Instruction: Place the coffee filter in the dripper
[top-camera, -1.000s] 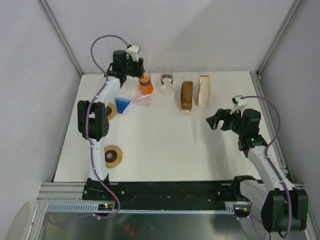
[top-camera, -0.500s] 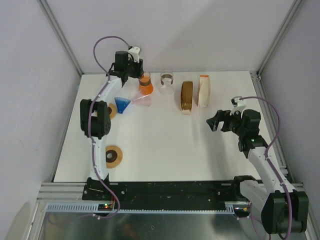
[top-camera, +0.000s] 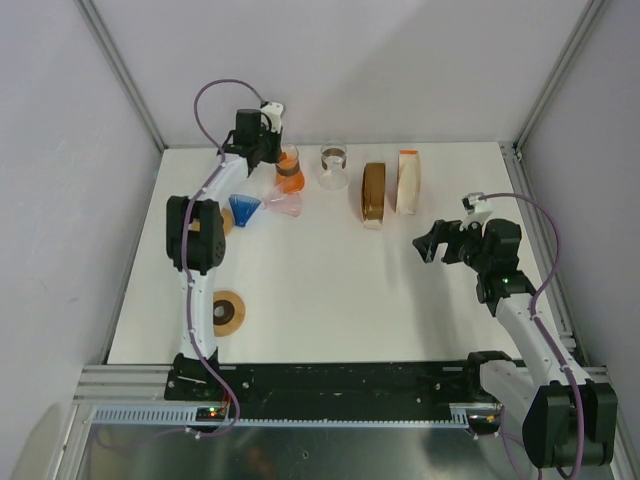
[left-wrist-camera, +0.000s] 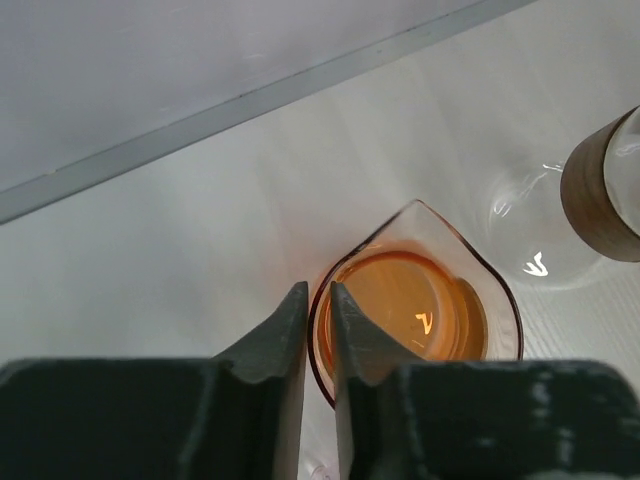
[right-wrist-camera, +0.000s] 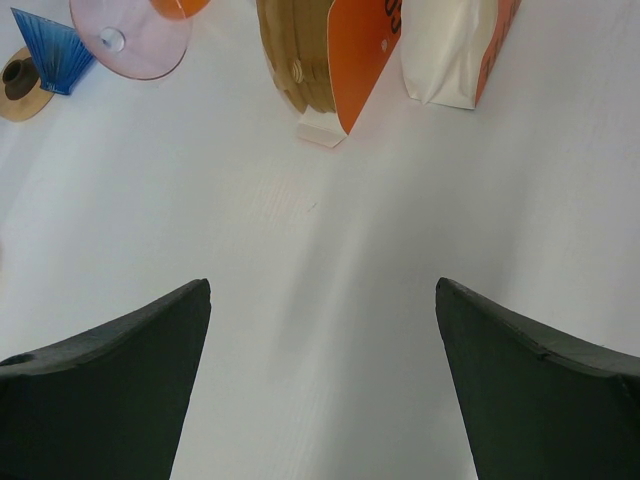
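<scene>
My left gripper is at the back of the table, shut on the rim of an orange glass server. In the left wrist view one finger is outside the rim and the other is inside the server. A pink dripper lies on its side in front of it, also seen in the right wrist view. A brown filter pack and a white filter pack stand at back centre. My right gripper is open and empty, well short of the packs.
A blue dripper lies left of the pink one. A clear glass carafe with a brown collar stands right of the server. Two wooden discs lie on the left. Walls and frame posts enclose the table.
My left gripper has moved down at the orange server. The right arm has not moved.
</scene>
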